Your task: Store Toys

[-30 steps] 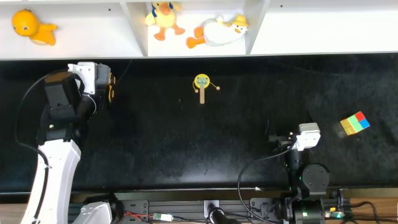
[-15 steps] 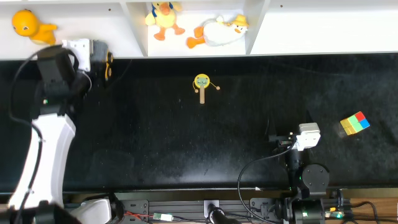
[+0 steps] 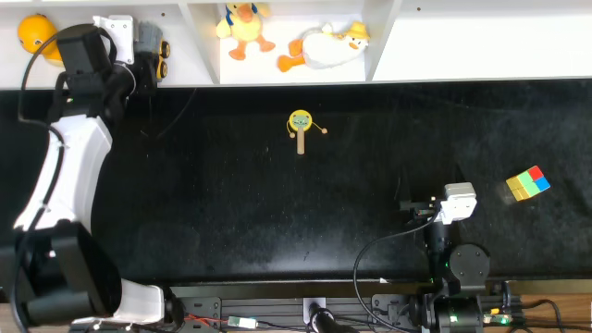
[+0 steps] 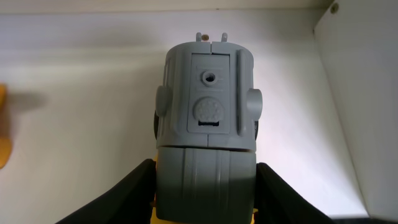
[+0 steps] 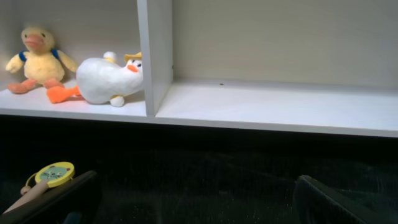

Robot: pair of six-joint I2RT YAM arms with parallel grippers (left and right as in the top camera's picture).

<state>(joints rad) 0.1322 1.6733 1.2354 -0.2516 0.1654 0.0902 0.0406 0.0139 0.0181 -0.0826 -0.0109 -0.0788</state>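
Note:
My left gripper is up in the far-left shelf compartment, shut on a grey and yellow toy truck, which is seen from its grey top. An orange duck sits in the same compartment, left of the truck. A small yellow rattle drum lies on the black table near the middle, below the shelf. A coloured cube rests at the table's right. My right gripper stands open and empty low at the front right, facing the shelf and the rattle drum.
The middle compartment holds a yellow duck plush and a white goose plush. A white divider separates it from the right shelf compartment. In the left wrist view, another divider stands close beside the truck.
My left arm has carried the toy truck from the table's far-left edge up into the far-left shelf compartment. The right arm has not moved.

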